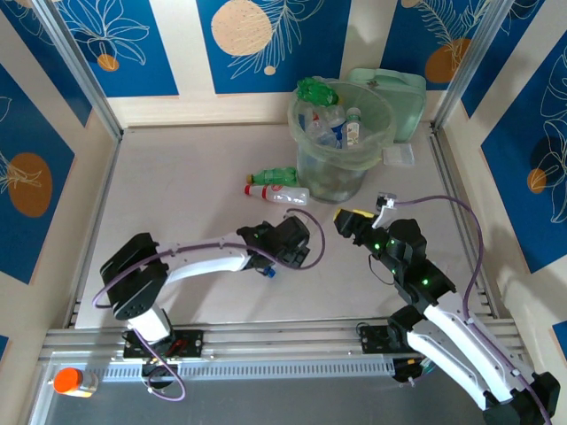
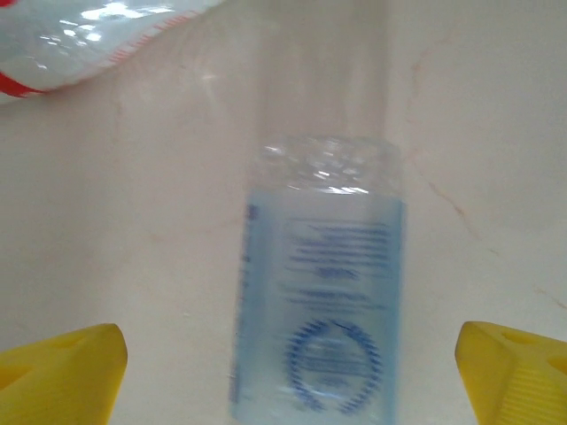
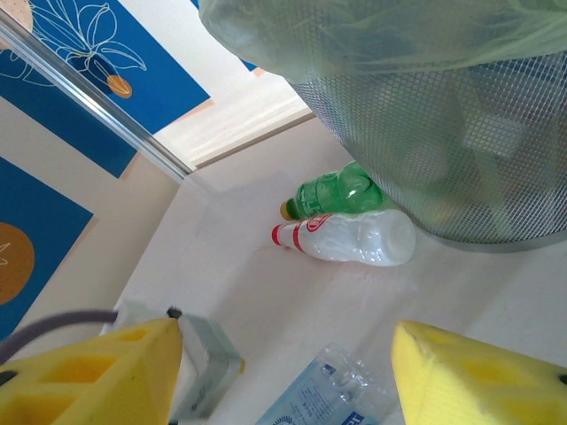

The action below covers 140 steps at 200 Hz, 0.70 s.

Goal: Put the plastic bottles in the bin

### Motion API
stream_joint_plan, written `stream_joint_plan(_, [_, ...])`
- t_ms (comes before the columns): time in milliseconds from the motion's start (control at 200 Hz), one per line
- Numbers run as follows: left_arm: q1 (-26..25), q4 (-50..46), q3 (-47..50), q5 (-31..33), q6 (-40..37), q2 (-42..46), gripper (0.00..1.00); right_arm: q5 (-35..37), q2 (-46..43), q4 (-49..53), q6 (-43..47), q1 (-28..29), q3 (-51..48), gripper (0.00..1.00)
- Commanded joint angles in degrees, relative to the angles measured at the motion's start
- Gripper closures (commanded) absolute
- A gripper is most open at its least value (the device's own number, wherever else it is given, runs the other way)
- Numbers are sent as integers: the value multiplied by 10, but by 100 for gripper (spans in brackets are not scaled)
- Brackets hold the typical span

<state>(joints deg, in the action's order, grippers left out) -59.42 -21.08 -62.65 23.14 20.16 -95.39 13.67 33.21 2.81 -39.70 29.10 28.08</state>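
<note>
A clear plastic bottle with a blue label lies on the table between my left gripper's yellow fingers, which stand wide apart and do not touch it. From above, that gripper covers the bottle, whose blue cap sticks out below. A green bottle and a white bottle with a red cap lie side by side near the bin. The bin holds several bottles, and a green one rests on its rim. My right gripper hovers open and empty right of the left one.
A flat pale-green lid leans behind the bin and a small clear box lies to the bin's right. An orange-capped jar sits off the table at the near left. Metal rails and patterned walls border the table.
</note>
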Motion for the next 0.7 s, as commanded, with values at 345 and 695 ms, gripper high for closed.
stream_joint_plan(345, [58, -63, -72, -146, -47, -89, 1, -11, -3, -1, -2, -4, 21, 35])
stream_joint_plan(695, [58, -35, -51, -174, -31, -113, 5, -14, -2, 0, -2, -3, 22, 35])
